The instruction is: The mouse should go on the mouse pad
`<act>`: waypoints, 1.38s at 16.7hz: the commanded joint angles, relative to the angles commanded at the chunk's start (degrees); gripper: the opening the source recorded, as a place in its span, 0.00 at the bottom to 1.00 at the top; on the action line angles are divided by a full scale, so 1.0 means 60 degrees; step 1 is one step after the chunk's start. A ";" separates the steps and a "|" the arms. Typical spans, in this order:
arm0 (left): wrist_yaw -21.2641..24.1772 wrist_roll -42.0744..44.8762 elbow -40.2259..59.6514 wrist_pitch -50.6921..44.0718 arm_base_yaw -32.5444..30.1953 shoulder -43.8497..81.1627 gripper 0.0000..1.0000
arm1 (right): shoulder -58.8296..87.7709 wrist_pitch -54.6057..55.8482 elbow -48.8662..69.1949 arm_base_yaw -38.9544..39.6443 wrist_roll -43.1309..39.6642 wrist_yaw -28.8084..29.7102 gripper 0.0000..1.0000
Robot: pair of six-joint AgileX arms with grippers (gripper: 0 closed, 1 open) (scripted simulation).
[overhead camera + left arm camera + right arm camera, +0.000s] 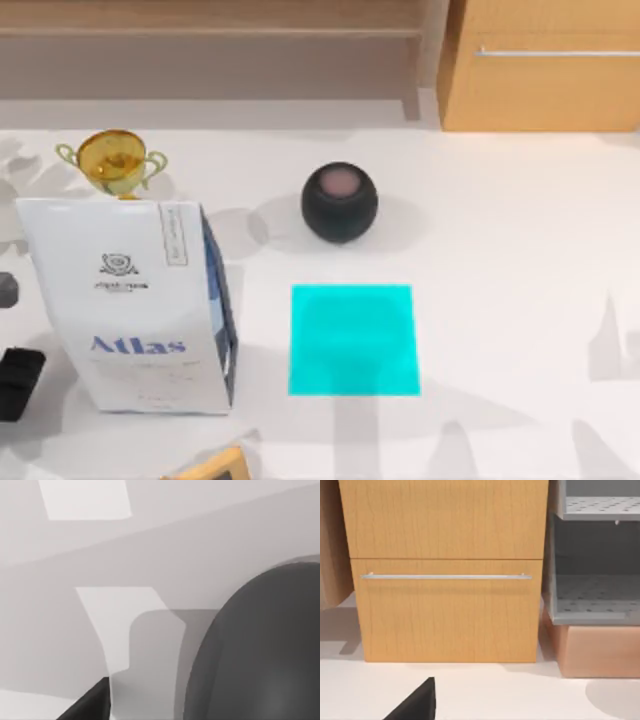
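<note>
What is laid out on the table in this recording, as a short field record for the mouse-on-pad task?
mouse pad: cyan, flat on the table, nothing on it
dark round object: above the pad in the top view, apart from it
white bag: upright, left of the pad
gold trophy: behind the bag
wooden cabinet: far right
task state: not yet done

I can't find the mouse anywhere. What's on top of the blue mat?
Nothing lies on the cyan mouse pad; its whole face is bare. A dark round speaker stands just behind it, apart. What is under the pad is hidden.
</note>
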 joint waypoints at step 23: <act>0.0101 -0.0062 0.2954 -0.4893 -0.0017 -0.2299 0.00 | 0.0000 0.0000 0.0000 0.0000 0.0000 0.0000 1.00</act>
